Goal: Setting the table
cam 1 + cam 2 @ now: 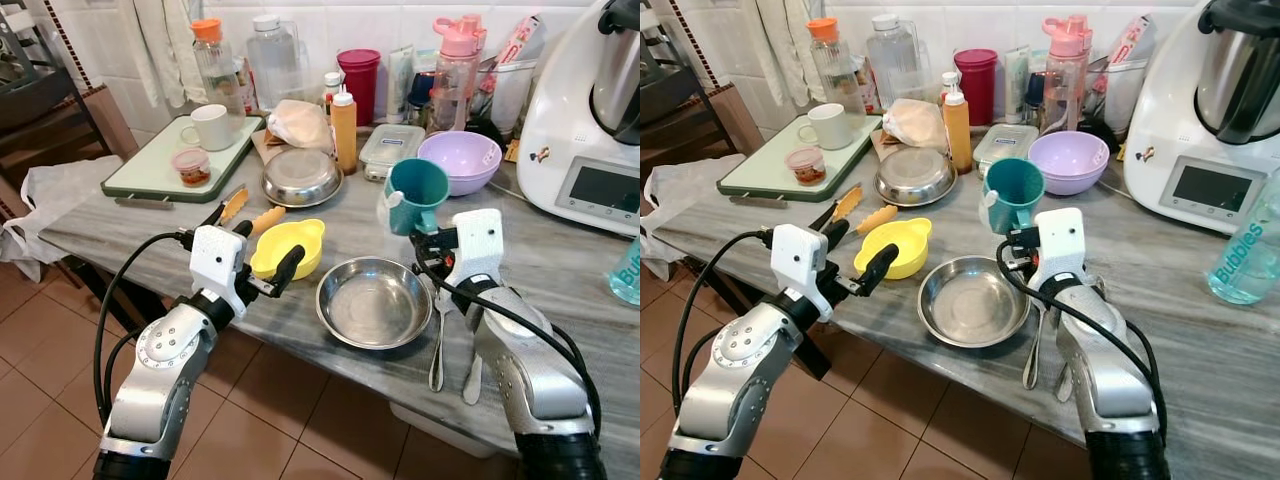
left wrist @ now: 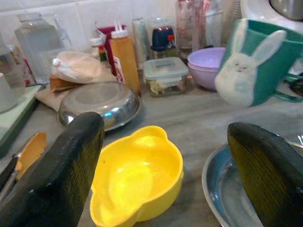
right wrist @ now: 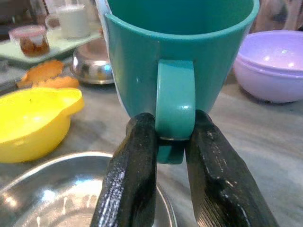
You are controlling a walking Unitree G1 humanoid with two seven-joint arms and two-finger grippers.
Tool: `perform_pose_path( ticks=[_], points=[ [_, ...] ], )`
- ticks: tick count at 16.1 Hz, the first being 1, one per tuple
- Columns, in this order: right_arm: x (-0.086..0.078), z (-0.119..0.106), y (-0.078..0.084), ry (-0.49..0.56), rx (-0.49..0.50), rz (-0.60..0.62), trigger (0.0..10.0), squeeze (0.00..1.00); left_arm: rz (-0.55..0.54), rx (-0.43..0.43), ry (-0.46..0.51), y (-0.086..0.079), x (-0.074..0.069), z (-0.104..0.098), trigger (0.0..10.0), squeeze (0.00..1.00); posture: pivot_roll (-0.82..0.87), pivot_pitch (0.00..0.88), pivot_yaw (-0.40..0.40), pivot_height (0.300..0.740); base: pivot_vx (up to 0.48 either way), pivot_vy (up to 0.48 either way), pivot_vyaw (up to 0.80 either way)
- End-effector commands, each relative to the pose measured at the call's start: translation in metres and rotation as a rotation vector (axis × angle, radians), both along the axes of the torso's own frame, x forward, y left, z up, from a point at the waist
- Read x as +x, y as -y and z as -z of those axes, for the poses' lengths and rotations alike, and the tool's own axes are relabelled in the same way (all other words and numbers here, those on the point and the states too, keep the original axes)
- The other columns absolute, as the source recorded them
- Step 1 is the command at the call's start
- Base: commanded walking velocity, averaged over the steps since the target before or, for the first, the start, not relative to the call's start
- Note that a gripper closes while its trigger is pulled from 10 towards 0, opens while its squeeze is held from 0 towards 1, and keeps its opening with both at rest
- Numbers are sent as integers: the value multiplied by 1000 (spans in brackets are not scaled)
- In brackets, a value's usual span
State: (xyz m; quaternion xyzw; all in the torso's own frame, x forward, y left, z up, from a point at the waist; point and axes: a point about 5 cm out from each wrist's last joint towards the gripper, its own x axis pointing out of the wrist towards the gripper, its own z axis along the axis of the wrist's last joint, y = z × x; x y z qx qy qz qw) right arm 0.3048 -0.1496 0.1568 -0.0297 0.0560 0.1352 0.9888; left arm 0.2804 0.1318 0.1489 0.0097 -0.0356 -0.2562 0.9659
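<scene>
Right pincer (image 3: 173, 142) grips the teal mug (image 1: 417, 195) by its handle above the worktop (image 1: 560, 265); left pincer (image 2: 165, 175) gapes wide near the front edge.

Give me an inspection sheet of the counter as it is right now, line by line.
Surface: grey marbled counter, crowded toward the wall.
Job's things: teal mug held by its handle above the counter; steel bowl near the front edge; yellow bowl beside it; cutlery lying beside the steel bowl.
Clutter: lilac bowl, orange sauce bottle, upturned steel dish, lidded container, green tray with a white cup, white kitchen machine.
Hands: right hand shut on the mug's handle; left hand open, facing the yellow bowl.
Cables: black cables looping along both arms.
Surroundings: tiled wall, terracotta floor tiles.
</scene>
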Motion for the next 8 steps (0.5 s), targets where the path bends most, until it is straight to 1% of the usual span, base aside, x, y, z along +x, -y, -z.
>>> perform_pose_path(
  ticks=[1, 5, 8],
  points=[
    [5, -3, -6, 7, 4, -38, 10000, 0, 15, 17, -4, -2, -4, -1, 10000, 0, -101, 10, 110, 740, 0, 0, 0],
    [18, 2, -9, -29, 35, -66, 10000, 0, 32, 18, -14, -1, -7, -1, 10000, 0, -92, 18, 109, 740, 0, 0, 0],
    [25, 9, -9, -63, 19, -108, 10000, 0, 43, 18, -26, 0, -10, -1, 10000, 0, -79, 25, 105, 740, 0, 0, 0]
  ],
)
